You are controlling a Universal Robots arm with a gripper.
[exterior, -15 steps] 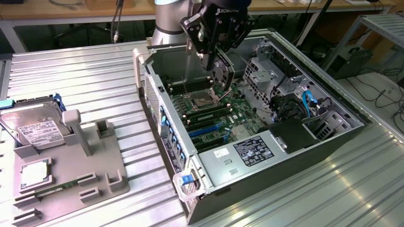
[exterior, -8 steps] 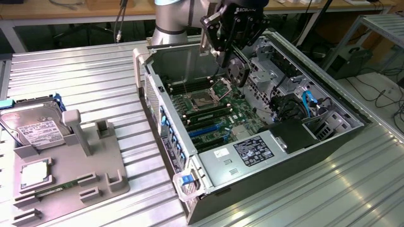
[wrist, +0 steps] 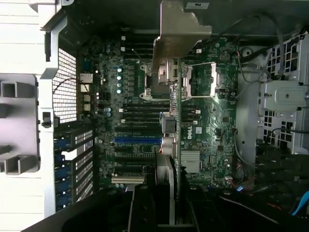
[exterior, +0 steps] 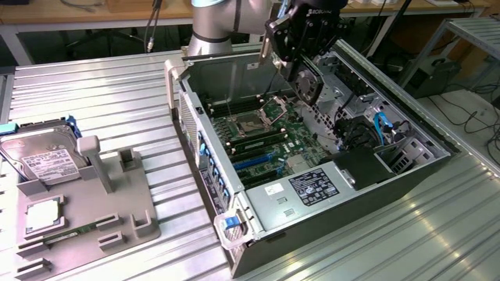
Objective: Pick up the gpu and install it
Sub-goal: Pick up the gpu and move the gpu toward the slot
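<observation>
Gripper (exterior: 300, 58) pinching gpu (exterior: 307, 84) by its upper edge. Card hangs upright, upper centre of exterior frame, above motherboard (exterior: 270, 137) in open PC case (exterior: 226, 73). Likely light, stiff, fragile: grip board edges, spare fan; metal bracket (wrist: 181, 29) thin.

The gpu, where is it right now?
In the exterior view the gpu is held by the gripper near the top middle, over the motherboard of the open computer case.
</observation>
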